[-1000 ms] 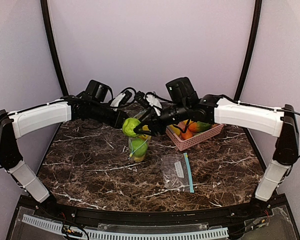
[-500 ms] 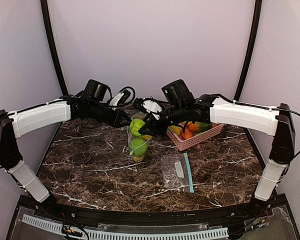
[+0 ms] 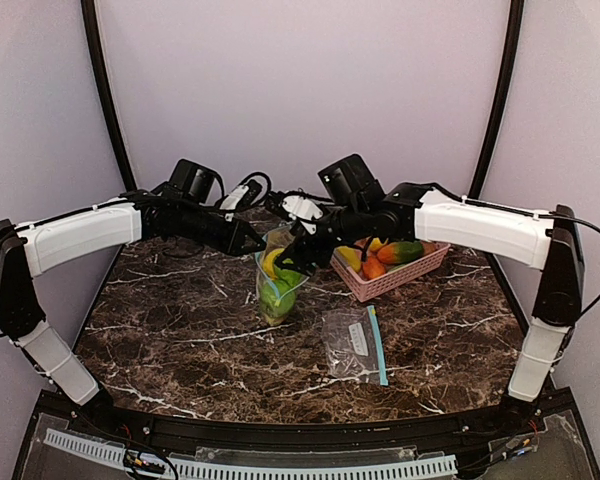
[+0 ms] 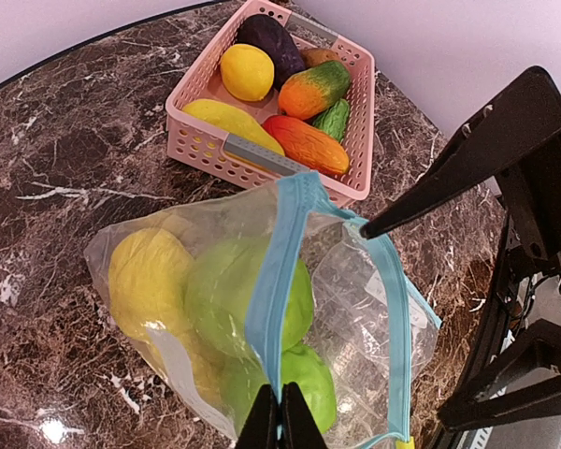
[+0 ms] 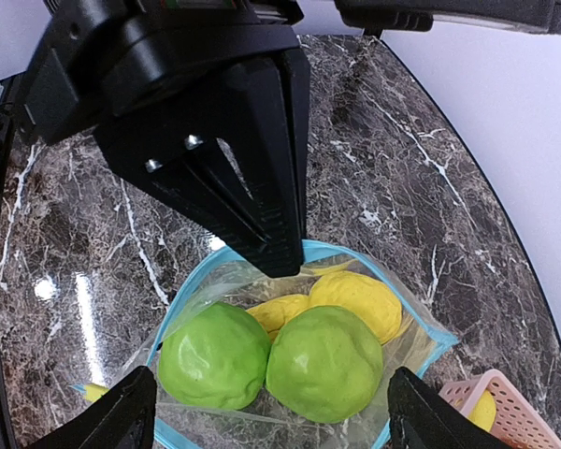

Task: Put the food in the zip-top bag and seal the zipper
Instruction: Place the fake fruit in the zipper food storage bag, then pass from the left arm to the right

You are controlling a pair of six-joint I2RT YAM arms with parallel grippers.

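Dark marble with white veining covers the table [image 3: 180, 330], with pale walls closing it in behind. On the top camera the zip-top bag [image 3: 277, 290] stands just left of centre. The left gripper [image 3: 256, 243] lifts its mouth, and the right gripper [image 3: 300, 262] hangs directly over the opening. Just right of the bag sits the pink basket [image 3: 392, 281] with loose food [image 3: 385, 254] in it, and a spare flat bag [image 3: 352, 343] lies toward the bottom of the frame. On the left wrist camera, my left fingers [image 4: 265, 426] at bottom centre are pinched together on the bag's blue zipper strip. Green fruits [image 4: 252, 290] and a yellow fruit [image 4: 145, 276] sit inside the clear plastic. The basket fills the upper middle, and its longer pieces lie slantwise along the near wall. On the right wrist camera, my right fingers [image 5: 122, 421] stand wide apart at the two lower corners with nothing between them. The open bag mouth is directly below, two green fruits side by side and yellow ones behind. A corner of the basket shows at lower right. I judge the next pick belongs to the right arm. The basket sits upright, just beside the bag, while the left arm is tied up holding the mouth open.
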